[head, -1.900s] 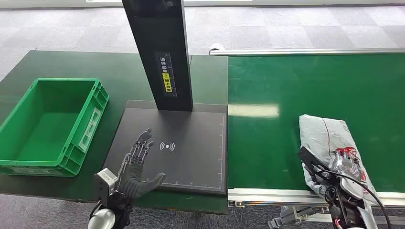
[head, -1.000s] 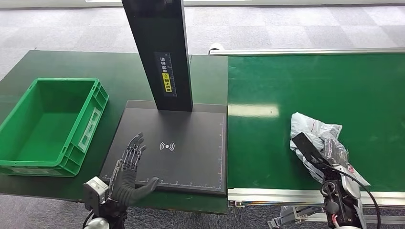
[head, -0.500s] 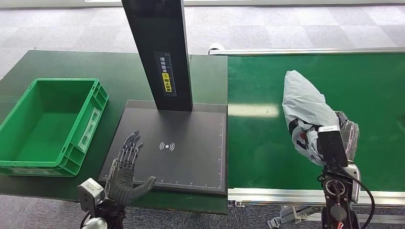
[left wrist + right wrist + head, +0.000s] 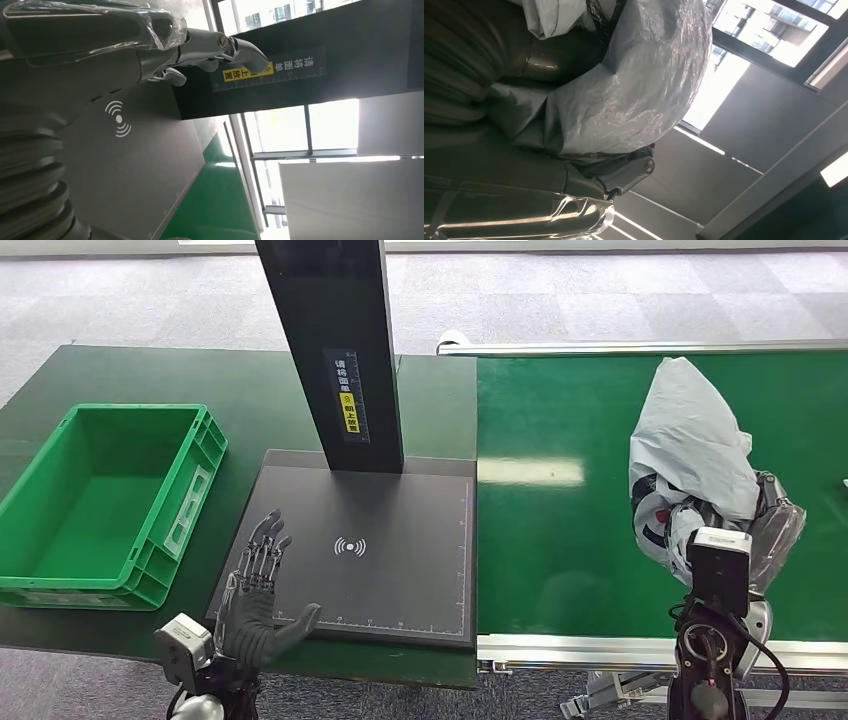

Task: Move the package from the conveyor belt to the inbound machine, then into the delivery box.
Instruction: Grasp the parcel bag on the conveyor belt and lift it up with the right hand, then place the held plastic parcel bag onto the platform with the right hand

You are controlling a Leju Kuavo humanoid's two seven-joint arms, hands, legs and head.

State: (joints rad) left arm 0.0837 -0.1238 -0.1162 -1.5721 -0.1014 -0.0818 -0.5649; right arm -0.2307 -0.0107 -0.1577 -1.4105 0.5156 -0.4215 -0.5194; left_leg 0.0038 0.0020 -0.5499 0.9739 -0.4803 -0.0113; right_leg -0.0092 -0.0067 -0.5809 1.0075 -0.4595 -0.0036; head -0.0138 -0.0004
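since 0.5 s ago the grey poly mailer package (image 4: 690,445) has risen higher and further right, clear off the green conveyor belt (image 4: 560,540), gripped by right hand (image 4: 760,525). left hand (image 4: 255,595) w/ fingers spread, holding nothing, has slid back slightly at near edge of black inbound scanner plate (image 4: 400,570). green crate (image 4: 190,505) at left.

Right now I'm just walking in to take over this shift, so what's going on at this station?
The right robot hand holds a crumpled grey plastic mailer package lifted above the green conveyor belt. The left robot hand is open, fingers spread, at the near edge of the black flat scanner platform of the inbound machine, which has nothing on it yet. The green plastic delivery crate sits empty beside it.
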